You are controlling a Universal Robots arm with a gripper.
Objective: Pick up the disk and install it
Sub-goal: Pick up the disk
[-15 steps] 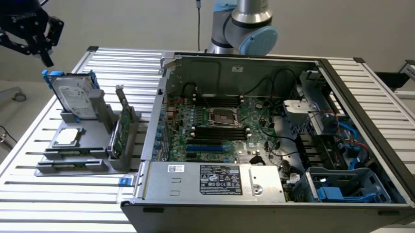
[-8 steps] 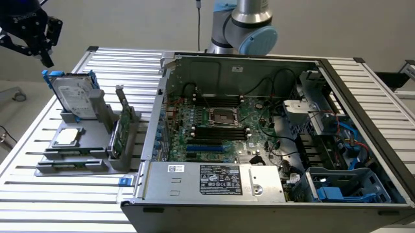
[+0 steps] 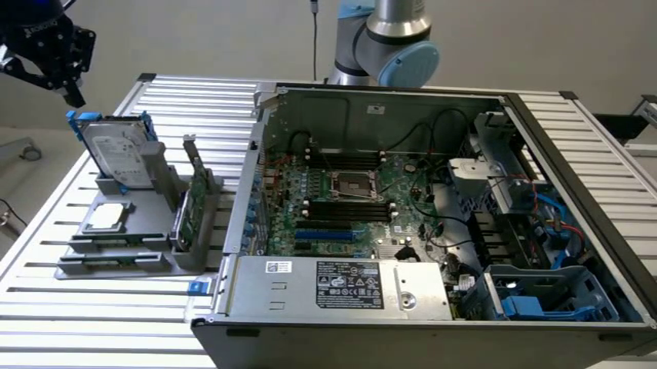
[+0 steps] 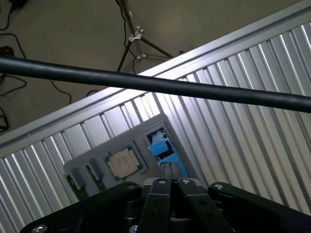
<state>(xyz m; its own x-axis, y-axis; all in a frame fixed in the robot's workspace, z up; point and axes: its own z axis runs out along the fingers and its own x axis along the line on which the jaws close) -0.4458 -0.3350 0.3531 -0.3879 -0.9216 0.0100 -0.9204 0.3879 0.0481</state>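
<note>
The disk [image 3: 111,150] stands on edge in a grey holder [image 3: 128,244] at the exterior view's left, its silver face and white label framed by the blue carrier. My black gripper [image 3: 74,97] hangs a little above the disk's top corner, apart from it. In the wrist view the gripper [image 4: 173,181] is shut with nothing between its fingers. Just beyond the fingertips there, the disk's blue carrier [image 4: 162,149] shows edge-on in the holder.
An open computer case [image 3: 411,207] takes up the exterior view's middle and right. The holder also carries a small square silver chip [image 3: 108,217] and an upright green circuit card [image 3: 191,209]. A black cable [image 4: 146,82] crosses the wrist view. The table [image 3: 92,323] is ribbed aluminium.
</note>
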